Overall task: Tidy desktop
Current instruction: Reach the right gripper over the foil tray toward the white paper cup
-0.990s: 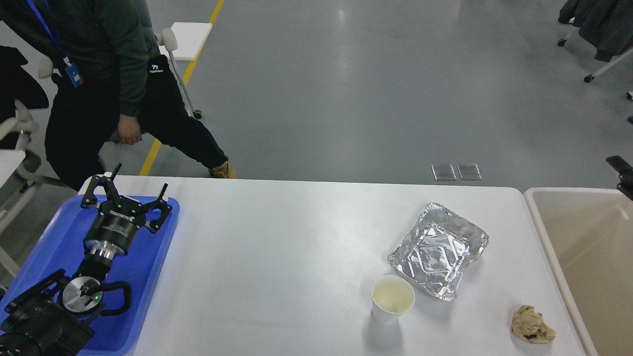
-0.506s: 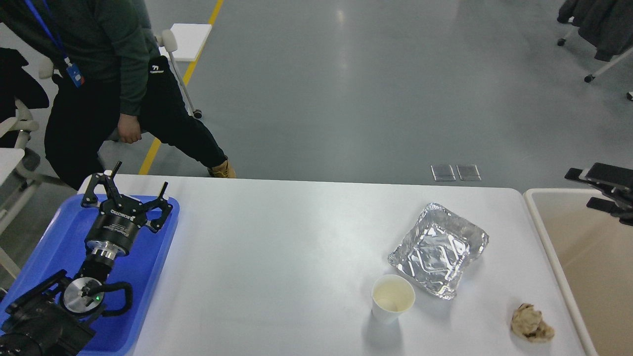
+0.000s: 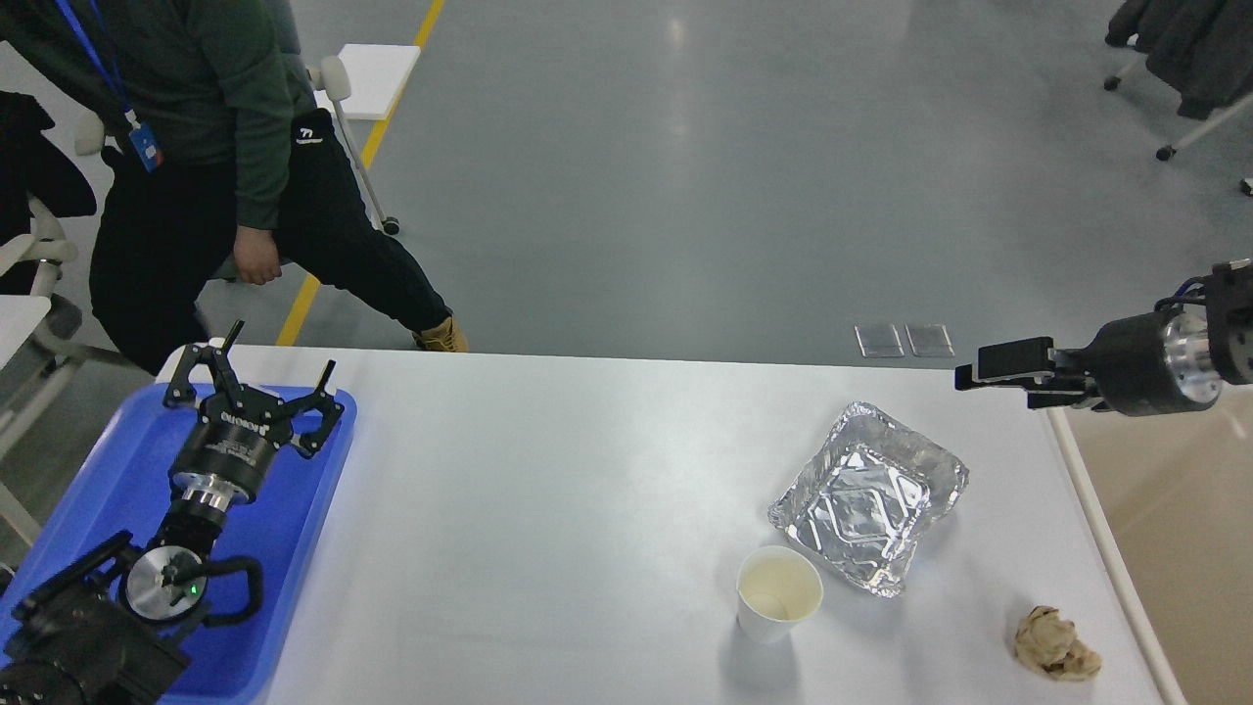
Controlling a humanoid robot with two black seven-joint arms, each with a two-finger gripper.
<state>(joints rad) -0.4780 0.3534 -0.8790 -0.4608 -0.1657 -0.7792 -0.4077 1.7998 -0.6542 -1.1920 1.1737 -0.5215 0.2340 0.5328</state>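
The white desktop (image 3: 548,490) carries a crumpled foil container (image 3: 866,494), a white paper cup (image 3: 778,592) standing upright just in front of it, and a brown paper wad (image 3: 1055,643) near the front right corner. My left gripper (image 3: 279,357) is open and empty over the far end of the blue tray (image 3: 303,509). My right gripper (image 3: 998,382) comes in from the right, points left, and hangs above the desktop's far right edge, behind the foil container. Its fingers look apart and hold nothing.
A beige bin (image 3: 1175,529) stands against the desktop's right edge, under my right arm. A person (image 3: 196,176) in dark clothes stands behind the far left corner. White chairs and a small side table stand on the floor at the left.
My right arm has swung in from the right edge, leftward from over the bin to the desktop's far right edge. The left arm and the objects have not moved.
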